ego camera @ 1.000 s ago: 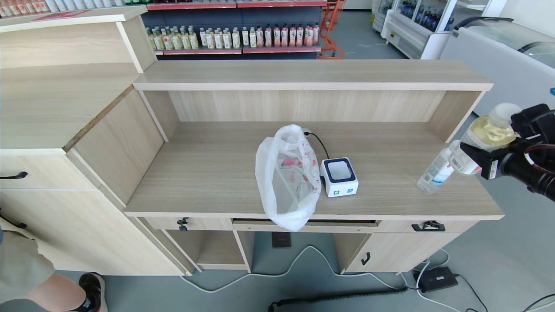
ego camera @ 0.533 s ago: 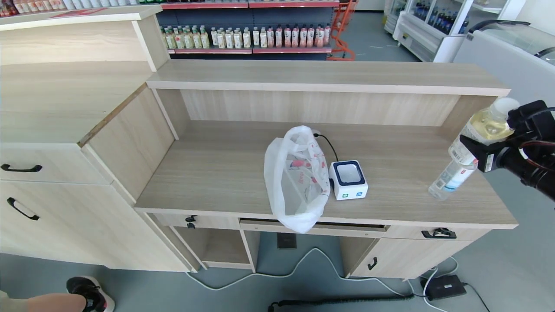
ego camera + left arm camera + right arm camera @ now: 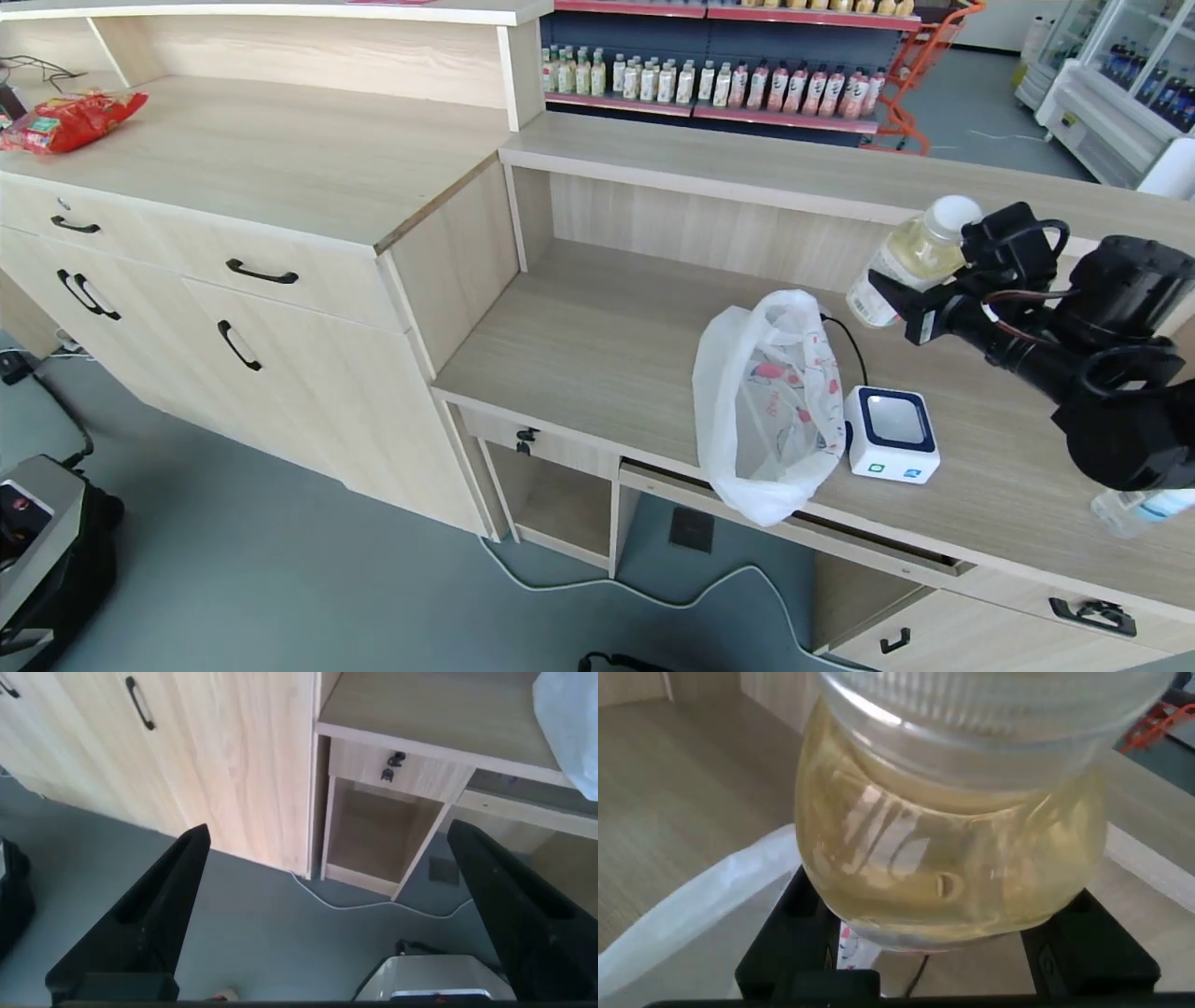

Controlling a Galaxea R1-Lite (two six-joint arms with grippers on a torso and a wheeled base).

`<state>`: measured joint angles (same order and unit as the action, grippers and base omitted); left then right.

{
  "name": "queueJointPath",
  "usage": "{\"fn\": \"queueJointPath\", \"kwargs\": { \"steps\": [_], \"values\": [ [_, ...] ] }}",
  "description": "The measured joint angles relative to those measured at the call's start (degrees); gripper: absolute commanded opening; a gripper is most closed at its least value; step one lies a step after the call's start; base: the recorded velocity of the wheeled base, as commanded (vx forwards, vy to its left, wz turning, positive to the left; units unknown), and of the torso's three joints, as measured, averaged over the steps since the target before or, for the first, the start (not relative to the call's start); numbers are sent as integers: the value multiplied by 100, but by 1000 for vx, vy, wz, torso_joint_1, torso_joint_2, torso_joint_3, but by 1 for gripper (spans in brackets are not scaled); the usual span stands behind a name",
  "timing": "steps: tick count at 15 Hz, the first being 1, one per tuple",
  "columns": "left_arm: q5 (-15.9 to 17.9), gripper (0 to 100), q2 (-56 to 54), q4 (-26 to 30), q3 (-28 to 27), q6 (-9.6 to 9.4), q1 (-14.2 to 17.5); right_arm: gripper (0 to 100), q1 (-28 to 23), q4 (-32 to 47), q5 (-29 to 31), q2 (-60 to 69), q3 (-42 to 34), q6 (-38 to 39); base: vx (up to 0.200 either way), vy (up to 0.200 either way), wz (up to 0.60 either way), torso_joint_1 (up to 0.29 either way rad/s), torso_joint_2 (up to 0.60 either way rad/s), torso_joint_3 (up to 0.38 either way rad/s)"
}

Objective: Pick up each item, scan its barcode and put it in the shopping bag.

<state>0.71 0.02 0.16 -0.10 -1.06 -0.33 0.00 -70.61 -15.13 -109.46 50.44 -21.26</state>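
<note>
bottle (image 3: 902,263) | in right pincer (image 3: 936,278) | axis tilted, cap uppermost

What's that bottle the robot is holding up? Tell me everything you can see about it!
The bottle is clear plastic with pale yellow liquid inside, a white cap and a light label round its lower part. The robot's right hand is shut on its middle, holding it tilted in the air with the cap end up. It hangs above the counter, beyond the shopping bag and the scanner. Nothing else touches it.
</note>
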Motion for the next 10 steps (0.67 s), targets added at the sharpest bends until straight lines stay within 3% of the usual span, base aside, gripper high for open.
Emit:
{"fn": "queueJointPath", "kwargs": {
  "steps": [7, 10],
  "values": [
    [0, 100, 0, 2, 0, -2, -2, 0, 507, -37, 29, -1592, 856, 1270, 0, 0, 0, 0, 0, 0],
    [2, 100, 0, 2, 0, 0, -5, 0, 727, 29, -4, -1987, 1006, 1365, 0, 0, 0, 0, 0, 0]
  ]
}}
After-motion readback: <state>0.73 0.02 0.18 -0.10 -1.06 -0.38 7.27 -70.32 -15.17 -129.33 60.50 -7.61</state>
